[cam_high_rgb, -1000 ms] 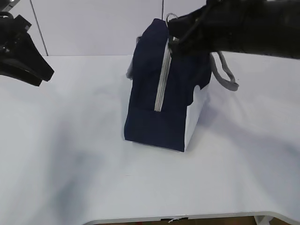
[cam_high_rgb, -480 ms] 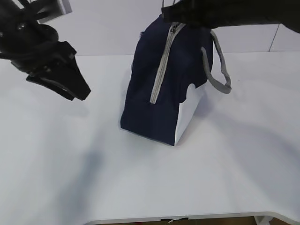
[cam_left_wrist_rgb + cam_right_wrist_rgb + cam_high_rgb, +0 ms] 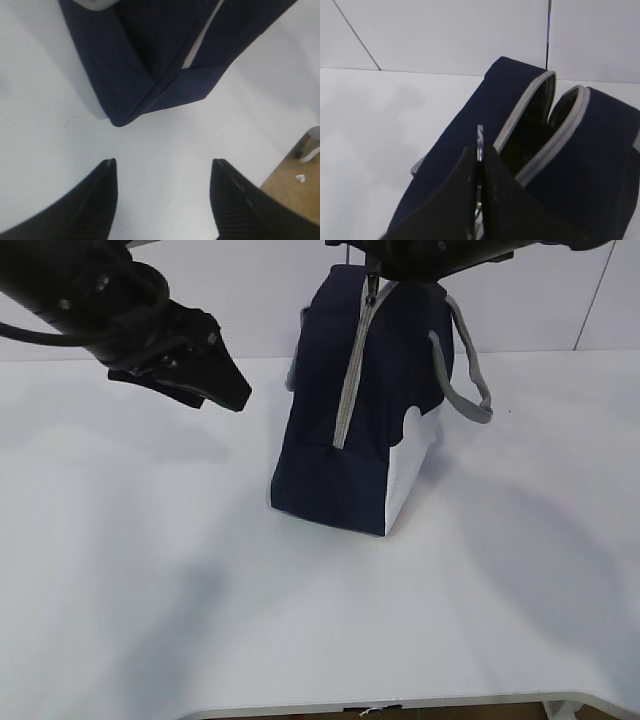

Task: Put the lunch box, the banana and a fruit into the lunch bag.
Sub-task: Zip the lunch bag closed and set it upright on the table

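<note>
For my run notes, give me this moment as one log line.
lunch bag: upright on table, top partly unzipped | right gripper: shut on zipper pull | left gripper: open, empty, beside bag

I've got a white table (image 3: pixel 150 620) filling most of the view, soft shadows on it. Behind: pale wall panels (image 3: pixel 250 310) w/ thin dark seams. Past the tabletop edge, beyond my rt fingertip, brownish floor (image 3: pixel 295 175).

Bright, even light; soft shadows on the table (image 3: pixel 150 620); wrist views slightly blurred.
</note>
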Controlling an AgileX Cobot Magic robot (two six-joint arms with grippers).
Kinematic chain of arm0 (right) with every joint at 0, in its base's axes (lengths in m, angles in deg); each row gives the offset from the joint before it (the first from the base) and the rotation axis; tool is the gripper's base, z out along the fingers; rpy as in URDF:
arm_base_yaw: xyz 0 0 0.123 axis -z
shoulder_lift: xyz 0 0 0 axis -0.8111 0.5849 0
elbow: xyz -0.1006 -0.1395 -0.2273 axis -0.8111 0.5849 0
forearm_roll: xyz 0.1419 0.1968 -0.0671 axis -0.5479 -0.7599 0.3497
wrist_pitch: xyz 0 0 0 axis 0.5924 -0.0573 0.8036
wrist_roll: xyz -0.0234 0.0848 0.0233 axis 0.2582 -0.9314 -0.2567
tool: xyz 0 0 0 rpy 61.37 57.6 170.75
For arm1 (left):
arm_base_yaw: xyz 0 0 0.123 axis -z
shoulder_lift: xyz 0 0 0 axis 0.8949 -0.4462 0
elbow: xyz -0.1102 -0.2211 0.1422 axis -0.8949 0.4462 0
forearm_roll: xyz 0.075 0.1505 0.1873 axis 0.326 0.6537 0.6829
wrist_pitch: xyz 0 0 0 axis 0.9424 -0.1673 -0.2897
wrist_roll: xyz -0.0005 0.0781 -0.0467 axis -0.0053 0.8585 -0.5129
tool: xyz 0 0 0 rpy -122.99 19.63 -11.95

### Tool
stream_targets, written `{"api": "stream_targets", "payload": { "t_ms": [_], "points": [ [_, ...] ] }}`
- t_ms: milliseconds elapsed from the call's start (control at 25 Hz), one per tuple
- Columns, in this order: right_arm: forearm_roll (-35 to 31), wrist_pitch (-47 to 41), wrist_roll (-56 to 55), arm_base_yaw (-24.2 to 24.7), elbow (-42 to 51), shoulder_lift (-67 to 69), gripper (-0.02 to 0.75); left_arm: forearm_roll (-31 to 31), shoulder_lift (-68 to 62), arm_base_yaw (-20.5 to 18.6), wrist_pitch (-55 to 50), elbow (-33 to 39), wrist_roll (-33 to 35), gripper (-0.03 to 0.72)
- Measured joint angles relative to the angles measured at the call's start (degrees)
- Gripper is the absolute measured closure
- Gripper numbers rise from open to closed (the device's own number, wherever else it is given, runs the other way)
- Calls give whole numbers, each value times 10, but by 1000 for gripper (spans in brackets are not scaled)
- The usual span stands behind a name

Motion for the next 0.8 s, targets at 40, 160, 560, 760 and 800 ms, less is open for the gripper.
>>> {"api": "stream_targets", "payload": {
  "t_ms": [40, 160, 560, 760, 800],
  "points": [
    [-11, -2, -1, 0, -2, 1, 720, -19, 0, 0, 0, 0, 9, 260],
    [-36, -12, -1, 0, -9, 4, 720, -76, 0, 0, 1, 0, 43, 260],
    [-93, -18, -1, 0, -9, 4, 720, -163, -63, 0, 57, 0, 165, 259],
    [-109, -18, -1, 0, -9, 4, 720, -210, -79, 4, 103, 0, 254, 259],
    [-110, -18, -1, 0, -9, 4, 720, -217, -82, 10, 117, 0, 271, 259]
  ]
}}
